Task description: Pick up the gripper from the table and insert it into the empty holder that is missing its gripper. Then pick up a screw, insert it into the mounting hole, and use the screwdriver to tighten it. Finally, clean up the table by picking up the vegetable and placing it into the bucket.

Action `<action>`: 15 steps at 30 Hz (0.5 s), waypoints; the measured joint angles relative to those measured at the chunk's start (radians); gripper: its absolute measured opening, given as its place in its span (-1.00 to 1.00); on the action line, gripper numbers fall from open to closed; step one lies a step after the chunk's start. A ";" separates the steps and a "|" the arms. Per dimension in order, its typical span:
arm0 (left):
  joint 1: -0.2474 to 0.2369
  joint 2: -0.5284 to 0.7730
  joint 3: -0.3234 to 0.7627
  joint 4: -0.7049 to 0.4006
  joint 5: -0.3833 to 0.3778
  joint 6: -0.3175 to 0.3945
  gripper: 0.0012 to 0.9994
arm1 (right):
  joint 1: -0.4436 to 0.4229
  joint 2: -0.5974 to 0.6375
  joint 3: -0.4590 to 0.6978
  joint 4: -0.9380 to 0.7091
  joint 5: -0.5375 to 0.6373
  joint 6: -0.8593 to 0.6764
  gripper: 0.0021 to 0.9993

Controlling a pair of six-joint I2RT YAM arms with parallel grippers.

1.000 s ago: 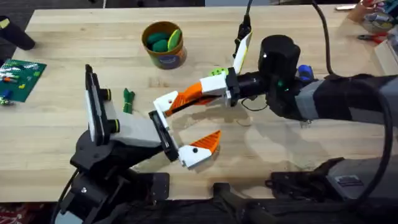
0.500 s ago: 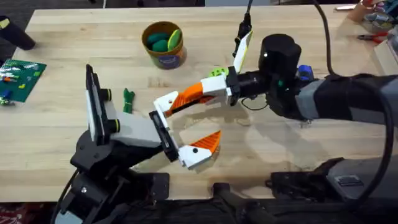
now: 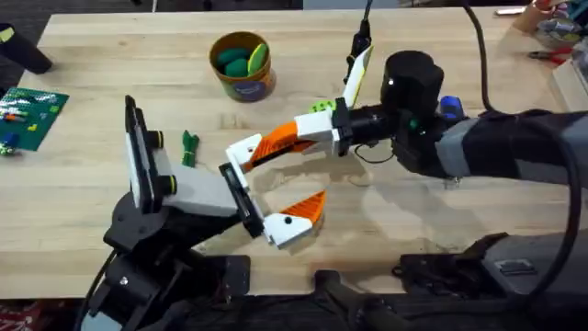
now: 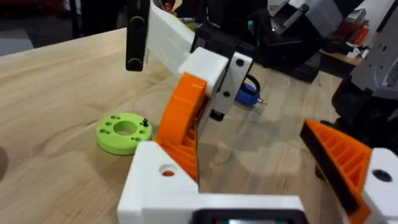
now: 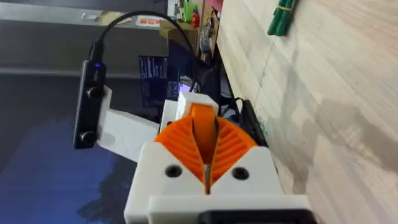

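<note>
The loose gripper finger (image 3: pixel 262 147), white with an orange ribbed pad, sits at one end of my left arm's black holder rail (image 3: pixel 241 193). My right gripper (image 3: pixel 287 138) (image 5: pixel 204 146) is shut on its orange pad (image 4: pixel 183 118). My left gripper (image 3: pixel 299 175) stands open, its other finger (image 3: pixel 296 219) (image 4: pixel 348 165) far along the rail. A green disc (image 3: pixel 321 108) (image 4: pixel 124 132) carries a small black screw (image 4: pixel 144 122). The blue screwdriver (image 3: pixel 449 108) (image 4: pixel 247 94) lies behind the right arm. The vegetable (image 3: pixel 189 147) (image 5: pixel 281 15), a green bundle, lies on the table. The bucket (image 3: pixel 243 83) holds green pieces.
A green circuit board (image 3: pixel 32 115) lies at the table's left edge, with a black object (image 3: pixel 23 51) beyond it. Tools (image 3: pixel 551 32) sit at the far right corner. A black cable (image 3: pixel 377 156) trails on the wood under the right arm.
My right gripper, with the finger in it, has edged slightly to the left. The left arm has not moved.
</note>
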 joint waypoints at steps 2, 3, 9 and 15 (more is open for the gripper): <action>0.000 0.000 0.000 0.000 0.000 0.000 0.97 | 0.000 0.000 0.000 0.000 0.000 0.000 -0.96; 0.000 0.000 0.000 0.000 0.000 0.000 0.97 | 0.000 0.000 0.000 0.000 0.000 0.000 -0.96; 0.000 0.000 0.000 0.000 -0.003 0.003 0.97 | 0.002 0.000 0.000 -0.010 0.013 0.003 -0.50; 0.000 0.000 0.000 0.001 0.005 0.005 0.97 | 0.005 0.000 0.000 -0.014 0.032 0.003 -0.38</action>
